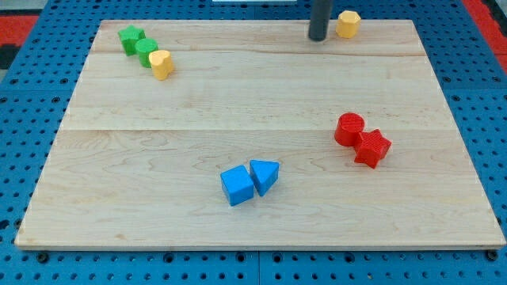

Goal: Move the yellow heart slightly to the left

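Basically parked at the board's (261, 229) top edge: my tip (318, 37), bare rod, touching nothing, just left of yellow hexagon (348, 24). Yellow heart (162, 64) top-left, against green cylinder (146, 51); heart's pointing direction unclear.

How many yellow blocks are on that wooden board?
2. One yellow block sits near the view's top left, touching a green block. The other yellow block is at the view's top, just right of my tip. None seem hidden.

My tip (318, 37) low at the view's top edge, dark rod upright above it
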Available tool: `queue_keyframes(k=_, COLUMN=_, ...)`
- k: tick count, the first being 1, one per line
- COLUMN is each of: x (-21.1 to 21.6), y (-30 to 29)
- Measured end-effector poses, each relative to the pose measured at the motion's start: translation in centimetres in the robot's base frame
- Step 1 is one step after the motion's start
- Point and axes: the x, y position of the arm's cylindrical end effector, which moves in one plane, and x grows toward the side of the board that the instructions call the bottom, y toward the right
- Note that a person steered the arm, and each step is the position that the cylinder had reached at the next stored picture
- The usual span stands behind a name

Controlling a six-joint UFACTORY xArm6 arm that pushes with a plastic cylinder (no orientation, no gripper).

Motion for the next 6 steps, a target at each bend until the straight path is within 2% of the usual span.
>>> queue_keyframes(k=1, x=4.7, y=-11.0)
queue_keyframes(k=2, x=4.9, y=-22.8)
queue_keyframes(k=4, x=9.6, y=-30.4)
queue_keyframes(k=5, x=6.1, y=-33.4)
queue_keyframes(k=6, x=5.0, y=-31.5)
